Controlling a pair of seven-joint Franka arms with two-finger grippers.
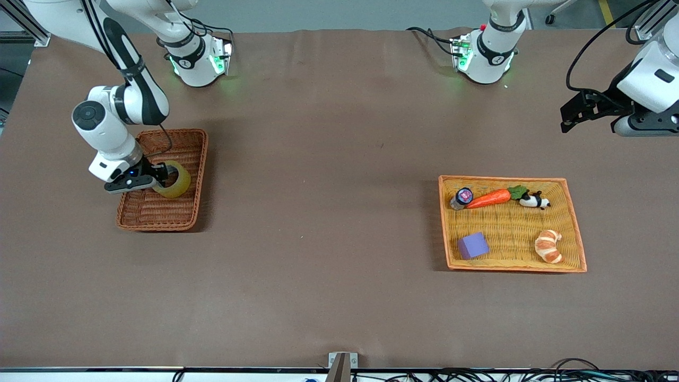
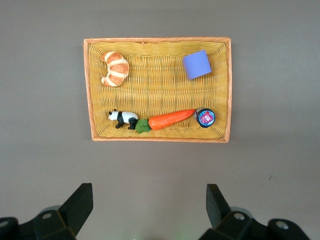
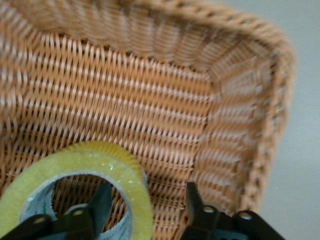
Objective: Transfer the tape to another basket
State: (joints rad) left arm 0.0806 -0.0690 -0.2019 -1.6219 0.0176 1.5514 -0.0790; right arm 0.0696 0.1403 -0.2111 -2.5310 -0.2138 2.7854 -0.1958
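The tape (image 1: 175, 181), a yellowish ring, lies flat in the reddish-brown basket (image 1: 200, 170) at the right arm's end of the table. My right gripper (image 1: 160, 177) is down in the basket and open. In the right wrist view one finger is inside the tape (image 3: 117, 167) ring. The other finger stands apart outside it, over the basket floor (image 3: 150, 100), and my right gripper (image 3: 149, 192) straddles the ring's wall. My left gripper (image 1: 570, 114) waits open and empty above the table at the left arm's end; it shows open in the left wrist view (image 2: 149, 192).
A shallow orange-yellow tray (image 1: 504, 179) lies toward the left arm's end, also in the left wrist view (image 2: 155, 39). It holds a carrot (image 1: 489, 198), a panda figure (image 1: 533, 200), a small round tin (image 1: 463, 196), a purple cube (image 1: 472, 245) and a croissant (image 1: 548, 246).
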